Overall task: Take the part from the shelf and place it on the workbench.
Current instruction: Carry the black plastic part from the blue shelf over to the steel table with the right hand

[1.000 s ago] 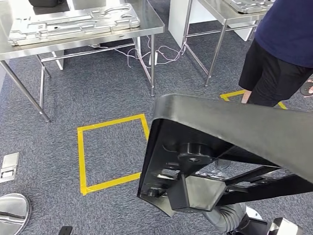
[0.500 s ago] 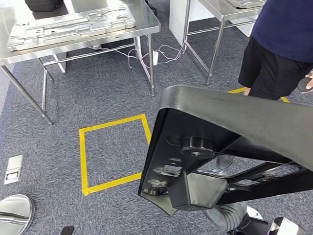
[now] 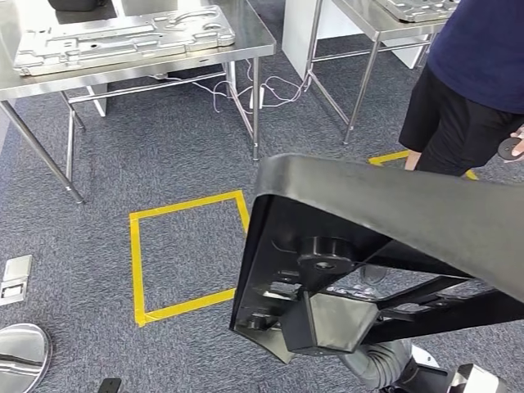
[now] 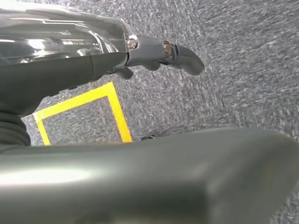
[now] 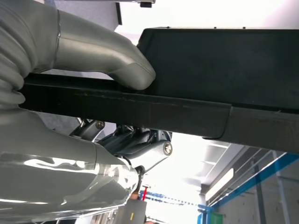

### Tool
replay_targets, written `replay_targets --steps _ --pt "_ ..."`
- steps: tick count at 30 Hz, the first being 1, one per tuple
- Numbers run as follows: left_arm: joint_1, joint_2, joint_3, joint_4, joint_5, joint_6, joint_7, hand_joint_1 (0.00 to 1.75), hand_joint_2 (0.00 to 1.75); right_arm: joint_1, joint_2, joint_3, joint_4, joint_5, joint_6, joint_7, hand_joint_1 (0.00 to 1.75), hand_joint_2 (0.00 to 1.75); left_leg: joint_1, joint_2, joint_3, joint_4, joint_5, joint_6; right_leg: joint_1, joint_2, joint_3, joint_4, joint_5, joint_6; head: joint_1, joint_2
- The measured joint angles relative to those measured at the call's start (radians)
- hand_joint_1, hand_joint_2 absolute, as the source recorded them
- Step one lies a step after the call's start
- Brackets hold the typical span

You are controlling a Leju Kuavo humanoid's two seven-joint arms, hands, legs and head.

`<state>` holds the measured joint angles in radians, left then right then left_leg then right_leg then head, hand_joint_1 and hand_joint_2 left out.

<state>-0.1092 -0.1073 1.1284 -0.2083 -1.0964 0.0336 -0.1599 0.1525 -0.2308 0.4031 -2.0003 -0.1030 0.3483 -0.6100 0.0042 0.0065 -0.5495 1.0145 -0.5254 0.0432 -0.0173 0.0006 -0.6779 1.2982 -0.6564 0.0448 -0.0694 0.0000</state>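
A large black moulded part [image 3: 383, 213] with ribs and a round boss on its underside hangs low at the right in the head view, over the carpet. My right hand [image 5: 88, 46] grips it: the thick grey thumb presses on one face of the part's edge [image 5: 218, 60] and the darker fingers [image 5: 148, 149] lie on the other side. My left hand [image 4: 166, 51] hangs over the floor with its fingers stretched out and nothing in it. The steel workbench [image 3: 259, 41] stands ahead at the upper left, some way from the part.
A pressed metal panel [image 3: 124, 37] lies on the workbench. A second steel table [image 3: 371, 20] stands at the upper right. A person in a dark blue top [image 3: 476, 74] stands close on the right. Yellow tape [image 3: 133, 262] marks a square on the carpet; cables [image 3: 272, 86] lie under the workbench.
The whole picture dipped and came back as the camera swayed. The black part stays in my right hand's grip. The person's hand at the right edge has shifted slightly.
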Motion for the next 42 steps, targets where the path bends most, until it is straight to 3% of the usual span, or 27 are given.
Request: replay_targets --steps 1,3,5,9,11,13,14,15,16,19,21,24,26,28,29,30,31,33,35,39,41,42 --pt "0.000 0.000 0.000 0.000 0.000 0.000 0.000 0.00 1.75 0.000 0.000 0.000 0.000 0.000 0.000 0.000 1.75 1.75 0.001 0.000 0.002 0.000 -0.001 -0.001 0.000 0.000 0.021 -0.046 0.033 0.001 0.000 0.000" --pt "-0.001 0.000 0.000 0.000 0.000 0.000 0.000 0.00 1.75 -0.001 0.000 0.000 0.000 0.000 0.000 0.000 1.75 1.75 -0.001 -0.001 0.006 0.003 -0.005 -0.007 0.000 -0.001 0.086 -0.188 0.103 0.001 0.000 0.000" --pt "-0.001 0.000 0.000 0.000 0.000 0.000 0.000 0.00 1.75 -0.001 0.000 0.000 0.001 0.000 0.000 0.000 1.75 1.75 -0.005 -0.002 0.004 0.007 -0.009 -0.016 0.002 0.001 0.119 -0.267 0.127 -0.008 0.000 0.000" --pt "-0.002 -0.001 0.000 0.000 0.000 0.000 0.000 0.00 1.75 -0.001 0.000 0.000 0.000 0.000 0.000 0.000 1.75 1.75 -0.003 -0.003 0.001 0.017 -0.021 -0.029 0.002 0.001 0.119 -0.274 0.126 -0.034 -0.001 0.000" --pt "-0.002 -0.001 0.000 0.000 0.000 0.000 0.000 0.00 1.75 -0.001 0.000 0.000 0.000 0.000 0.000 0.000 1.75 1.75 0.000 -0.003 -0.032 0.096 -0.073 -0.040 -0.002 -0.002 0.119 -0.275 0.127 -0.044 -0.001 0.000" --pt "-0.001 -0.001 0.000 0.000 0.000 0.000 0.000 0.00 1.75 -0.001 0.000 0.000 0.000 0.000 0.000 0.000 1.75 1.75 0.002 -0.003 -0.093 0.231 -0.136 -0.047 -0.001 -0.005 0.118 -0.275 0.127 -0.049 -0.001 0.000" --pt "0.000 -0.001 0.000 0.000 0.000 0.000 0.000 0.00 1.75 -0.001 0.000 0.000 0.000 0.000 0.000 0.000 1.75 1.75 0.002 -0.003 -0.115 0.278 -0.149 -0.047 -0.001 -0.005 0.118 -0.275 0.127 -0.049 -0.001 0.000" --pt "0.001 -0.001 0.000 0.000 0.000 0.000 0.000 0.00 1.75 -0.001 0.000 0.000 0.001 0.000 0.000 0.000 1.75 1.75 0.002 -0.003 -0.121 0.290 -0.141 -0.047 -0.001 -0.005 0.119 -0.275 0.126 -0.049 -0.001 0.000" --pt "0.001 -0.001 0.000 0.000 0.000 0.000 0.000 0.00 1.75 -0.001 0.000 0.000 0.000 0.000 0.000 0.000 1.75 1.75 0.002 -0.003 -0.109 0.262 -0.116 -0.044 -0.001 -0.004 0.121 -0.275 0.126 -0.049 -0.001 0.000" --pt "0.000 -0.001 0.000 0.000 0.000 0.000 0.000 0.00 1.75 -0.002 0.000 0.000 0.000 0.000 0.000 0.000 1.75 1.75 -0.001 -0.004 -0.022 0.073 -0.019 -0.030 0.002 -0.002 0.127 -0.274 0.122 -0.044 -0.001 0.000" --pt "-0.001 0.000 0.000 0.000 0.000 0.000 0.000 0.00 1.75 -0.002 0.001 0.000 0.000 0.000 0.000 0.000 1.75 1.75 -0.006 -0.005 -0.001 0.018 -0.008 -0.023 0.003 -0.001 0.123 -0.274 0.123 -0.036 -0.001 0.000" --pt "-0.001 0.000 0.000 0.000 0.000 0.000 0.000 0.00 1.75 -0.002 0.000 0.000 0.000 0.000 0.000 0.000 1.75 1.75 -0.004 -0.004 0.000 0.005 -0.004 -0.013 0.001 0.000 0.120 -0.271 0.118 -0.019 0.000 0.000" --pt "-0.001 -0.001 0.000 0.000 0.000 0.000 0.000 0.00 1.75 -0.003 0.000 0.000 -0.001 0.000 0.000 0.000 1.75 1.75 0.001 -0.002 0.003 -0.004 0.001 -0.003 0.001 0.000 0.095 -0.208 0.074 -0.012 0.000 0.000" --pt "-0.001 -0.001 0.000 0.000 0.000 0.000 0.000 0.00 1.75 -0.002 0.000 0.000 -0.001 0.000 0.000 0.000 1.75 1.75 0.000 0.000 0.003 -0.004 0.002 0.000 0.000 0.000 0.038 -0.080 0.010 -0.008 0.000 0.000" --pt "0.000 -0.001 0.000 0.000 0.000 0.000 0.000 0.00 1.75 -0.001 0.000 0.000 0.000 0.000 0.000 0.000 1.75 1.75 -0.001 0.001 0.003 -0.003 0.001 0.000 0.000 0.000 0.013 -0.025 -0.008 -0.007 0.000 0.000" --pt "0.000 -0.001 0.000 0.000 0.000 0.000 0.000 0.00 1.75 0.000 0.000 0.000 0.000 0.000 0.000 0.000 1.75 1.75 -0.001 0.001 0.003 -0.003 0.001 0.000 0.000 0.000 0.002 -0.002 -0.007 -0.006 0.000 0.000" --pt "0.000 -0.001 0.000 0.000 0.000 0.000 0.000 0.00 1.75 0.000 0.000 0.000 0.000 0.000 0.000 0.000 1.75 1.75 -0.001 0.001 0.004 -0.003 0.001 0.000 0.000 0.000 0.012 -0.021 0.015 -0.004 0.000 0.000" --pt "0.000 -0.001 0.000 0.000 0.000 0.000 0.000 0.00 1.75 -0.001 0.000 0.000 0.001 0.000 0.000 0.000 1.75 1.75 -0.001 0.000 0.008 -0.002 -0.001 -0.003 0.000 -0.001 0.073 -0.151 0.085 -0.005 0.000 0.000" --pt "-0.001 -0.001 0.000 0.000 0.000 0.000 0.000 0.00 1.75 -0.001 0.000 0.000 0.001 0.000 0.000 0.000 1.75 1.75 -0.005 -0.001 0.007 0.002 -0.004 -0.009 0.001 0.000 0.121 -0.260 0.124 -0.011 0.000 0.000" --pt "-0.001 0.000 0.000 0.000 0.000 0.000 0.000 0.00 1.75 -0.001 0.000 0.000 0.000 0.000 0.000 0.000 1.75 1.75 -0.006 -0.002 0.003 0.008 -0.011 -0.024 0.003 0.001 0.126 -0.280 0.127 -0.032 -0.001 0.000" --pt "-0.002 -0.001 0.000 0.000 0.000 0.000 0.000 0.00 1.75 -0.001 0.000 0.000 0.000 0.000 0.000 0.000 1.75 1.75 -0.003 -0.002 -0.018 0.062 -0.051 -0.034 -0.002 -0.002 0.127 -0.283 0.130 -0.044 -0.001 0.000" --pt "-0.002 -0.001 0.000 0.000 0.000 0.000 0.000 0.00 1.75 -0.001 0.001 0.000 0.000 0.000 0.000 0.000 1.75 1.75 -0.002 -0.002 -0.042 0.119 -0.083 -0.039 -0.002 -0.004 0.126 -0.283 0.130 -0.047 -0.001 0.000"
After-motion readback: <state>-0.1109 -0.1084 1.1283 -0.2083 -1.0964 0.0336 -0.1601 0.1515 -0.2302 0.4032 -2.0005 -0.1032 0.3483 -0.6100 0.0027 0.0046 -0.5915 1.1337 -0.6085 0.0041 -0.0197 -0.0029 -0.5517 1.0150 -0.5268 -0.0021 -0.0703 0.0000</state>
